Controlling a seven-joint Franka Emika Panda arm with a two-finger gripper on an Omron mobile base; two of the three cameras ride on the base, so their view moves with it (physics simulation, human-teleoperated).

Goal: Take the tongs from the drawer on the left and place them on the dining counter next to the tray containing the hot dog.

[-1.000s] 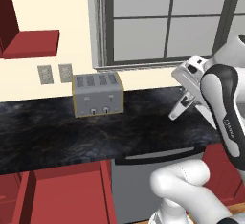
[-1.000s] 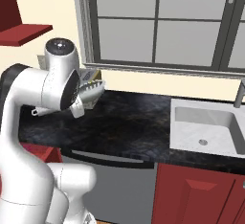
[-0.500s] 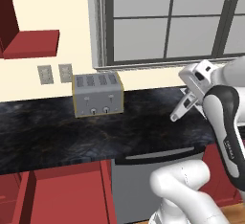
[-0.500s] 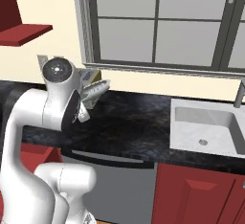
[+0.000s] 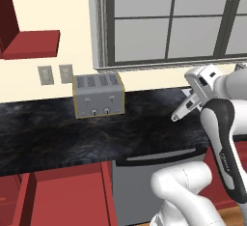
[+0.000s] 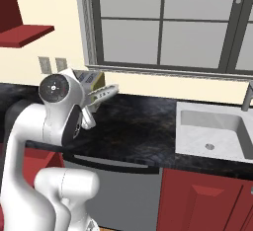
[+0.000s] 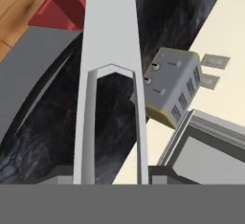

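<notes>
Slim silver-grey metal tongs [image 7: 111, 50], two long narrow arms joined at one end, run straight up the hand view from 6 o'clock to 12 o'clock. The two arms rise from between the finger tips at the bottom edge; the joined end lies toward the top. The two-finger gripper [image 7: 110, 180] is pinching the tongs by their open arms, jaws part-way closed on them.

Left base view: the gripper [image 5: 193, 105] sits at 3 o'clock of frame, on the white arm's wrist. The tongs [image 5: 182, 112] jut from it toward 7 o'clock, tilted, held in the air above the black marbled stone worktop [image 5: 58, 133], not touching it.

Right base view: the tongs [image 6: 103, 93] stick out toward 2 o'clock from behind the round white wrist joint, over the same worktop [image 6: 133, 131]. The fingers themselves are hidden here.

A boxy brushed-steel four-slot toaster [image 5: 99, 95] stands on the worktop at 9 o'clock from the gripper in the left base view, well apart from the tongs. In the hand view the toaster [image 7: 172, 86] lies just beside the tongs at 3 o'clock.

A wide dark red drawer [image 5: 67, 191] stands open below the worktop at 7 o'clock of the left base view, beside a grey dishwasher front with bar handle [image 5: 159, 158]. A pale steel sink basin [image 6: 217, 134] is set in the worktop at 3 o'clock of the right base view.
</notes>
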